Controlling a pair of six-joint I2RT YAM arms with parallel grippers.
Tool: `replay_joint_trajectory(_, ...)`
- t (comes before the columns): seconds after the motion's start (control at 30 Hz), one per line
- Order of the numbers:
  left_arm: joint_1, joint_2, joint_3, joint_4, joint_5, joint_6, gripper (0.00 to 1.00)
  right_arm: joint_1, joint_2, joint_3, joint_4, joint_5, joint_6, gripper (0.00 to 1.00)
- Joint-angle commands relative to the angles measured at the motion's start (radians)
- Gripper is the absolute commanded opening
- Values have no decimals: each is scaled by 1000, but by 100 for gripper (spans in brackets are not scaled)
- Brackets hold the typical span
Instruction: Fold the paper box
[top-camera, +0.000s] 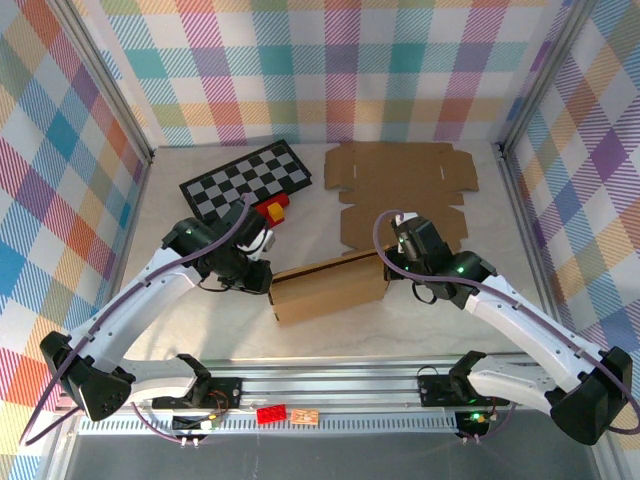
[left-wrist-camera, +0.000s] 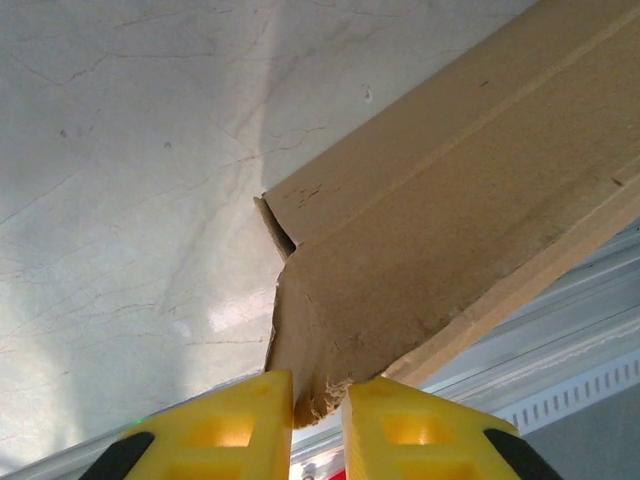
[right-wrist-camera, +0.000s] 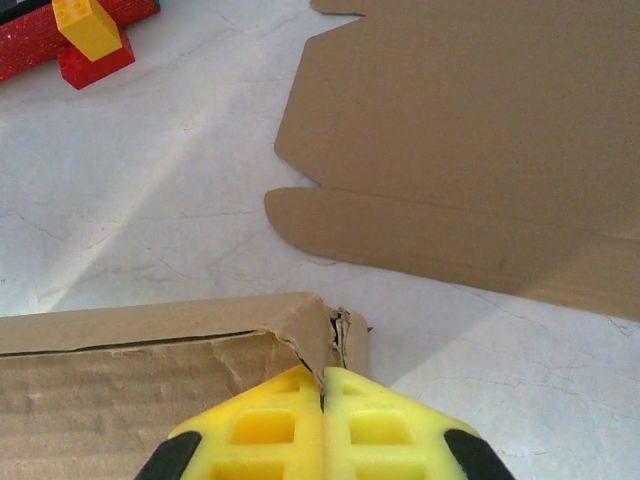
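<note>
The paper box is a brown cardboard carton, partly folded into a long low block in the middle of the table. My left gripper is at its left end. In the left wrist view the yellow fingers stand a narrow gap apart, around the frayed corner of the box's end flap. My right gripper is at the box's right end. Its fingers are shut tight together, tips against the box's torn corner.
A second, flat unfolded cardboard sheet lies behind the box. A checkered board lies at the back left, with red and yellow bricks beside it. A red brick sits on the rail at the near edge.
</note>
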Motion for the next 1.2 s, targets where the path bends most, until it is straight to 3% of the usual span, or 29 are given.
replay_joint_trajectory(0.0,-8,10,-16,-9,15,-24,17,15,18,2,-70,17,26,0)
replay_joint_trajectory(0.17,-11,9,-28,-9,15,-47,14,26,18,2,-72,36,39,0)
replay_joint_trajectory(0.4,-22,-3,-47,-7,-26,-76,17,38,23,-1,-70,56,59,0)
replay_joint_trajectory(0.73,-23,-11,-50,13,-37,-114,8,44,24,2,-75,64,64,0)
replay_joint_trajectory(1.17,-20,34,26,-42,55,-281,3,93,65,11,-84,113,106,0)
